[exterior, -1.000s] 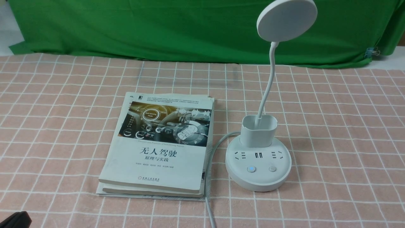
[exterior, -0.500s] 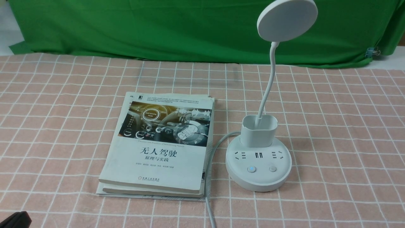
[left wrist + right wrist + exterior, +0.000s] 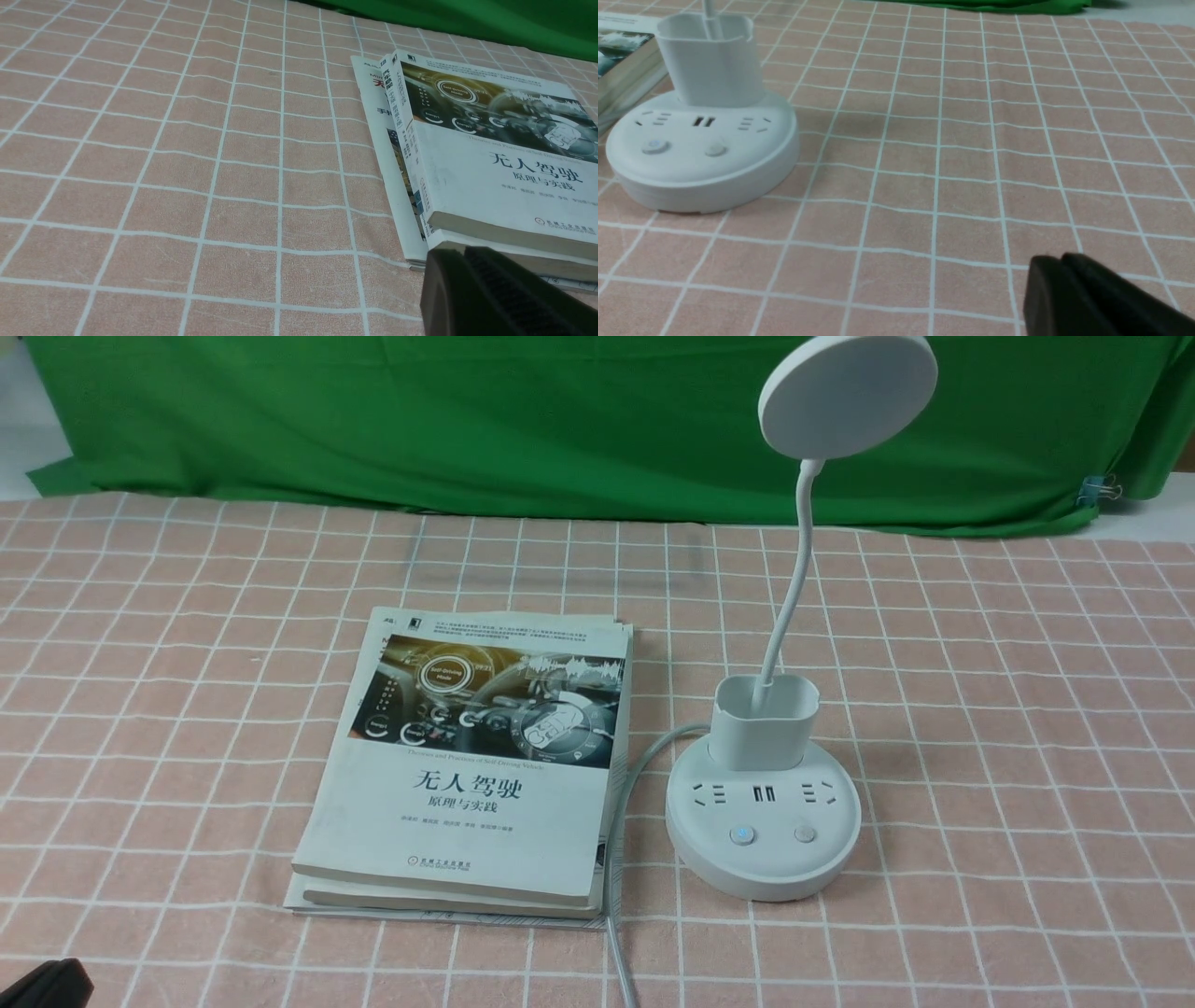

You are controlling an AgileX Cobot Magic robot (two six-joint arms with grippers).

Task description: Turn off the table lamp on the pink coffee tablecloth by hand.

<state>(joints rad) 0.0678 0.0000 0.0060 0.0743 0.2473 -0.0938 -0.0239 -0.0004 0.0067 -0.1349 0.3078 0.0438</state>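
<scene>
The white table lamp (image 3: 763,831) stands on the pink coffee tablecloth (image 3: 1008,728), right of centre. Its disc head (image 3: 847,394) is raised on a thin neck above the cup holder. The left button (image 3: 741,834) on the base glows blue; the right button (image 3: 804,833) is plain. The lamp's base also shows in the right wrist view (image 3: 703,149). My right gripper (image 3: 1059,261) is shut and empty, low over the cloth, well to the right of the base. My left gripper (image 3: 462,254) is shut and empty, close to the books' near left corner; only a black corner (image 3: 42,985) of that arm shows in the front view.
A stack of books (image 3: 476,756) lies just left of the lamp and also shows in the left wrist view (image 3: 490,154). The lamp's grey cable (image 3: 616,859) runs between them to the front edge. A green cloth (image 3: 467,420) hangs at the back.
</scene>
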